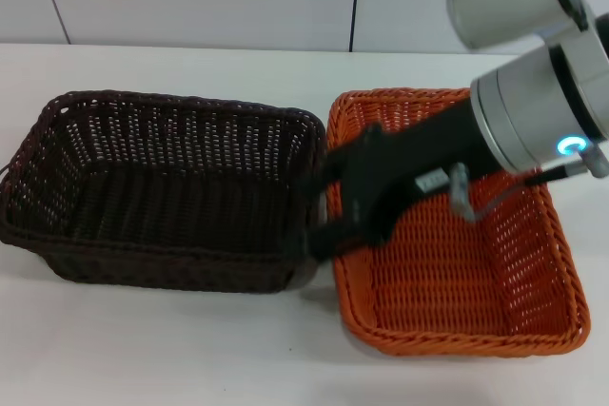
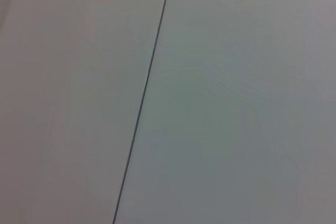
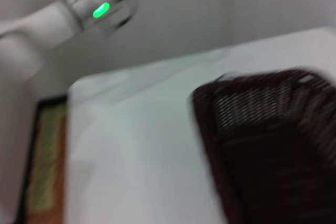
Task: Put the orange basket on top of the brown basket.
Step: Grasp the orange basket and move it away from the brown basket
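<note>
Orange basket (image 1: pixel 457 282) touches brown basket (image 1: pixel 162 187); right gripper (image 1: pixel 328 202) between

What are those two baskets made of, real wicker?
The orange basket and the brown basket both look woven wicker-style: openwork sides, braided rims. The even colour and slight sheen hint at plastic or dyed rattan; the look leaves it open.

The right gripper (image 1: pixel 319 206) is placed over the gap where the two baskets meet. The brown basket (image 1: pixel 162 187) lies left of the fingers (image 1: pixel 328 235), the orange basket (image 1: pixel 457 273) right, both on the table (image 1: pixel 190 358).
</note>
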Robot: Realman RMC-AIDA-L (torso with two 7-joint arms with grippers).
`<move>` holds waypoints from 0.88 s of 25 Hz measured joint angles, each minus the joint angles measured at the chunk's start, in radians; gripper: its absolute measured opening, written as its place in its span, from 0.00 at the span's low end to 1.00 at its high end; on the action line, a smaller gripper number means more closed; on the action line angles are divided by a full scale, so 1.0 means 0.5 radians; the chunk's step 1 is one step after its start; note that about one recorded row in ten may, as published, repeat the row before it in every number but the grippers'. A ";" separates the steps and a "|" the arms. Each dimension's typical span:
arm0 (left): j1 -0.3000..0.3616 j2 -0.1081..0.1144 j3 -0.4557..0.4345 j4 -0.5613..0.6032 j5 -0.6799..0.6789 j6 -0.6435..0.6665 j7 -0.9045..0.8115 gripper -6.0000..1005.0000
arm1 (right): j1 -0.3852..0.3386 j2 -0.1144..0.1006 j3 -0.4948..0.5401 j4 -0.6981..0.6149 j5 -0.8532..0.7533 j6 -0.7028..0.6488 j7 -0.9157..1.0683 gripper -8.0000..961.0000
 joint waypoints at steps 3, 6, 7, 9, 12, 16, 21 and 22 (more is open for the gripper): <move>-0.022 0.000 0.000 0.002 -0.032 0.000 0.000 0.60 | 0.022 0.000 -0.008 0.030 -0.001 0.182 -0.060 0.70; -0.037 -0.004 0.000 0.004 -0.035 0.000 0.000 0.60 | 0.035 0.000 -0.006 0.056 -0.033 0.351 -0.140 0.69; -0.037 -0.004 0.000 0.004 -0.035 0.000 0.000 0.60 | 0.037 0.000 -0.002 0.072 -0.058 0.399 -0.162 0.69; -0.040 -0.005 0.000 0.006 -0.036 0.000 0.000 0.60 | 0.036 -0.005 0.001 0.115 -0.134 0.485 -0.191 0.69; -0.049 -0.008 0.000 0.024 -0.036 0.000 0.000 0.60 | 0.035 -0.008 -0.027 0.168 -0.284 0.586 -0.207 0.69; -0.061 -0.007 0.000 0.054 -0.041 0.001 0.000 0.60 | 0.025 -0.008 -0.144 0.194 -0.515 0.608 -0.210 0.69; -0.068 -0.006 0.000 0.060 -0.089 -0.005 0.000 0.60 | 0.025 -0.001 -0.270 0.154 -0.635 0.611 -0.212 0.70; -0.068 -0.006 0.000 0.060 -0.089 -0.005 0.000 0.60 | 0.027 0.004 -0.289 0.141 -0.659 0.611 -0.212 0.70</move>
